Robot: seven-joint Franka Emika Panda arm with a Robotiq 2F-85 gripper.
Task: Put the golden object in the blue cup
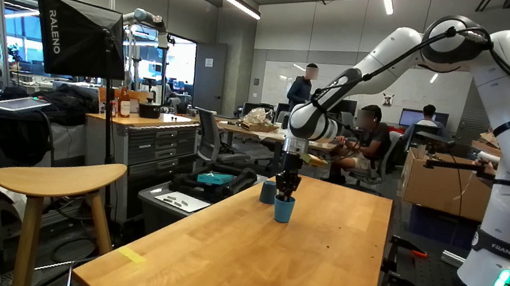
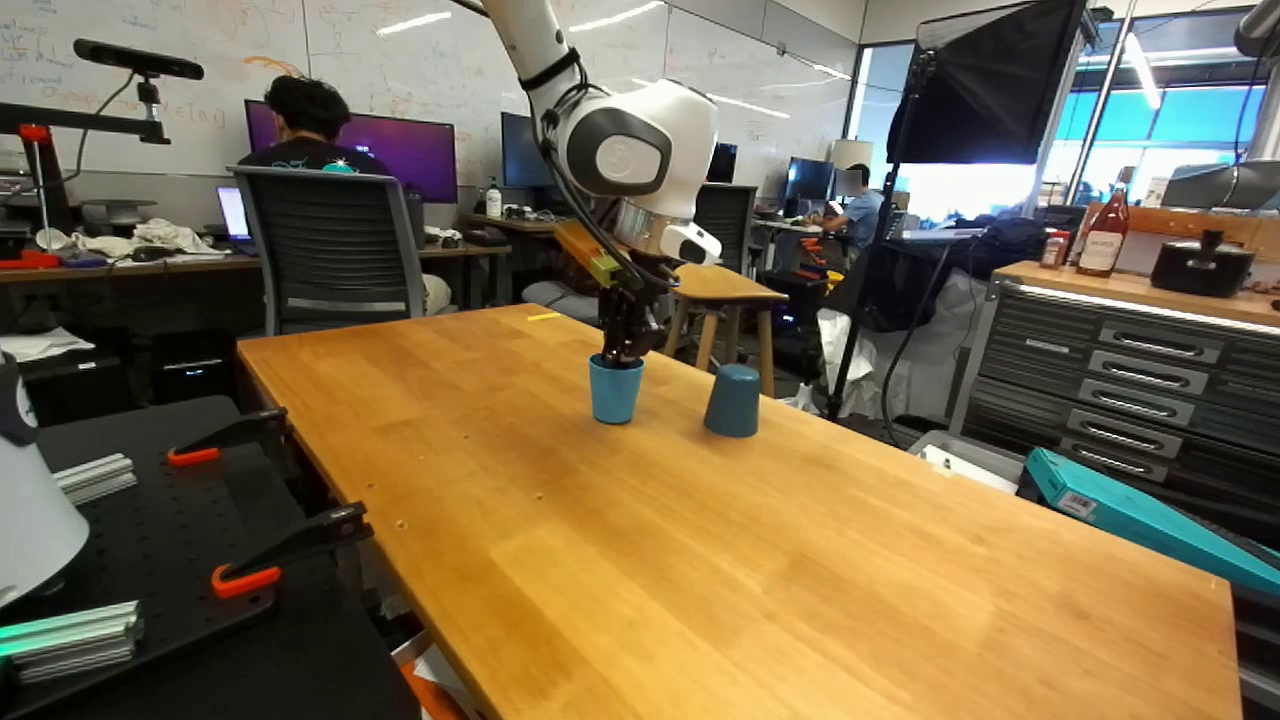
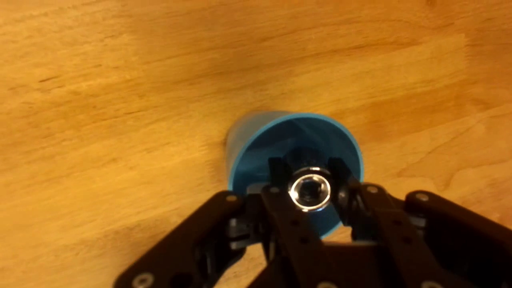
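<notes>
The blue cup (image 1: pixel 283 211) stands upright on the table, and it also shows in an exterior view (image 2: pixel 615 395) and in the wrist view (image 3: pixel 258 158). My gripper (image 1: pixel 285 195) points straight down over it, with its fingertips at the cup's mouth, partly inside the rim; it also shows in an exterior view (image 2: pixel 624 357) and in the wrist view (image 3: pixel 309 174). A shiny round object (image 3: pixel 310 192) with a bright metallic ring, taken as the golden object, sits between the fingers, which press on both its sides. Its lower part is dark and inside the cup. Both exterior views hide it.
A darker grey-blue cup (image 1: pixel 268 192) stands upside down near the blue cup, close to the table's edge; it also shows in an exterior view (image 2: pixel 733 402). The wooden table (image 1: pixel 307 268) bears a strip of yellow tape (image 1: pixel 132 255). Black clamps (image 2: pixel 300 545) sit along the robot's side.
</notes>
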